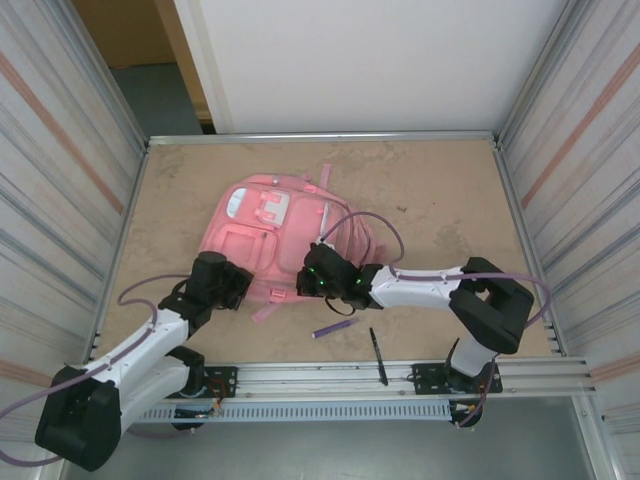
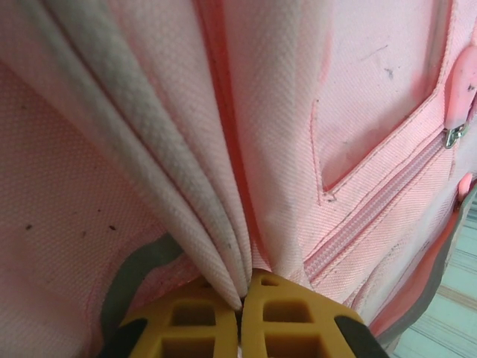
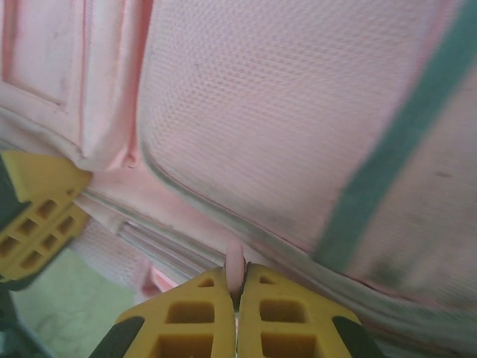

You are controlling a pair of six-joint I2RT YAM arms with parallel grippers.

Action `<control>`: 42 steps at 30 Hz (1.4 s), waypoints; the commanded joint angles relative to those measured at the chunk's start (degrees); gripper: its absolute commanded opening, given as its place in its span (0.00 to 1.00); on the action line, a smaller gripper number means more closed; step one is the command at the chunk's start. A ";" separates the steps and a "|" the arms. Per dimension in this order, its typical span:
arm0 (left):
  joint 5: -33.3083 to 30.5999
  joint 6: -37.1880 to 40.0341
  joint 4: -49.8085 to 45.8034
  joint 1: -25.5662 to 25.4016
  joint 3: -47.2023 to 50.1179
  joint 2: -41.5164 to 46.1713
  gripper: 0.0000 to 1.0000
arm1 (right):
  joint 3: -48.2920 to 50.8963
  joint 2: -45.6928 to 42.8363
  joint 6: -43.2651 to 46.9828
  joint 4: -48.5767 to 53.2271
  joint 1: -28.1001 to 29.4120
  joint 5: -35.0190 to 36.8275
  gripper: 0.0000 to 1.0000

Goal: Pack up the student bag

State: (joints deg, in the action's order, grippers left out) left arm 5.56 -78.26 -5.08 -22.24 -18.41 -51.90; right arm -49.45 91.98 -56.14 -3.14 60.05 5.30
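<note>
One tan table [image 1: 450, 190], student bag [image 1: 262, 245], corrugated walls [image 1: 50, 150]

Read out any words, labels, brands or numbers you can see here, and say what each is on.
No readable text anywhere.
The white patch on the student bag: too small to tell if it carries print.
The purple pen and the black pen: too small for any marking to show.
Bag fabric in both wrist views: no lettering.
</note>
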 commanded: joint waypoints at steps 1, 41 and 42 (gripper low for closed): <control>-5.91 1.17 -5.60 1.48 -1.35 -1.11 0.00 | 1.49 -4.77 5.13 6.63 0.38 8.69 0.05; 24.62 32.38 -17.85 22.04 -40.61 -36.51 0.31 | -5.47 -12.88 37.99 15.92 -19.08 -7.91 0.37; 24.33 31.91 -18.11 21.05 -38.60 -34.52 0.35 | -6.63 -12.61 38.21 18.52 -19.01 -5.01 0.41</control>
State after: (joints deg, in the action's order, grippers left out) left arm 27.33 -45.43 -20.36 -0.01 -60.77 -91.98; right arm -52.45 78.22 -17.93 7.38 41.39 -5.72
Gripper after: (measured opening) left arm 0.317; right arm 0.382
